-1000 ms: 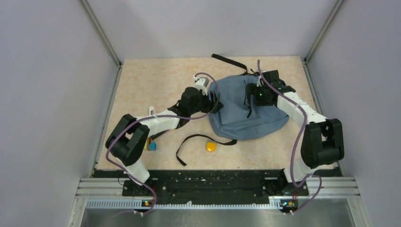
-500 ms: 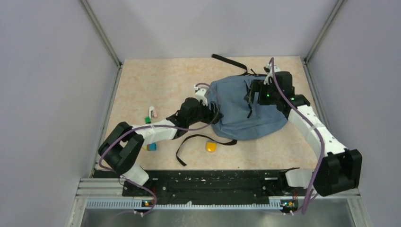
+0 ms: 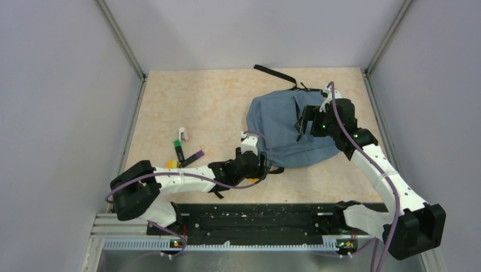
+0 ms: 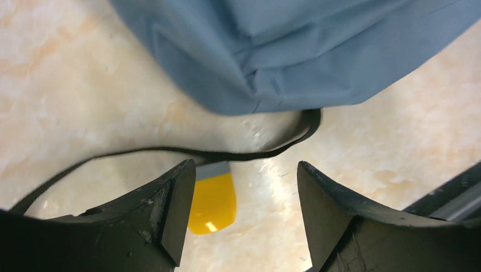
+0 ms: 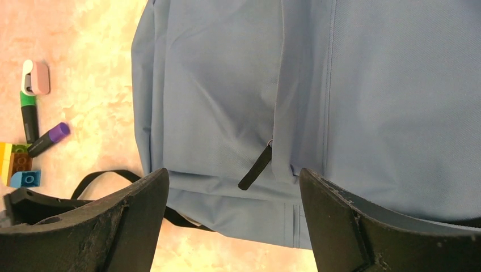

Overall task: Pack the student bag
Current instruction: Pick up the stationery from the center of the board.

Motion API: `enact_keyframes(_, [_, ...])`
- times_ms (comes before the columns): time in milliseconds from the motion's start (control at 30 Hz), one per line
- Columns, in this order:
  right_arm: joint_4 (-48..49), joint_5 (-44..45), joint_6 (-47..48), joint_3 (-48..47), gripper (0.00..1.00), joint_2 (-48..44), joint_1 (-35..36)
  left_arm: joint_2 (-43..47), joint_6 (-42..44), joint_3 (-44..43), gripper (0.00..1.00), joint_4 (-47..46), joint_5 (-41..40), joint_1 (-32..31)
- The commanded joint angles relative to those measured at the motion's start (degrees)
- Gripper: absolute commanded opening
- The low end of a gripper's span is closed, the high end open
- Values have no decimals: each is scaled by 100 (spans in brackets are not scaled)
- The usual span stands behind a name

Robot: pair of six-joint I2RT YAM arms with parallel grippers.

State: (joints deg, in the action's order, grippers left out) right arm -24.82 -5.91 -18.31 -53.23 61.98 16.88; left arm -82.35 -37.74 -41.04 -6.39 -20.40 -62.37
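Honestly, left jaws and right jaws both gape empty; left jaws could snag the black strap (image 4: 170, 152) right by the yellow item (image 4: 212, 207).

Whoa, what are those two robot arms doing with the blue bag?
They are packing the student bag, which lies flat on the table. The left pincer is open, low over a small yellow thing by the bag's black strap. The right pincer is open above the bag, near its zip pull. Neither holds anything. A green marker lies nearby.
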Motion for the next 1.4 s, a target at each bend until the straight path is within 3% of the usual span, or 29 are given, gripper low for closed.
enact_keyframes(0, [228, -16, -100, 15, 84, -172, 46, -286, -702, -164, 72, 866, -904, -228])
enact_keyframes(400, [212, -17, -69, 67, 84, -316, 48, -787, -1017, -416, 75, 1273, -1010, -439])
enact_keyframes(567, [256, -54, -88, 76, 84, -284, 54, -938, -943, -500, 61, 1399, -1080, -485])
enact_keyframes(733, [216, -125, -80, 55, 84, -301, 52, -1140, -776, -726, 56, 1840, -1412, -663])
enact_keyframes(867, [188, -393, -94, 41, 84, -368, 58, -1088, -588, -604, 45, 1744, -1529, -671])
enact_keyframes(1067, [128, -1271, -156, 227, 80, -490, 124, -37, 799, 277, 42, 51, -1404, -689])
enact_keyframes(1233, [328, -2347, -309, 598, 75, -477, 336, 1043, 2254, 1149, 41, -1612, -554, -689])
enact_keyframes(1367, [564, -2661, -473, 828, 72, -382, 862, 1580, 3000, 1451, 40, -2306, 175, -689])
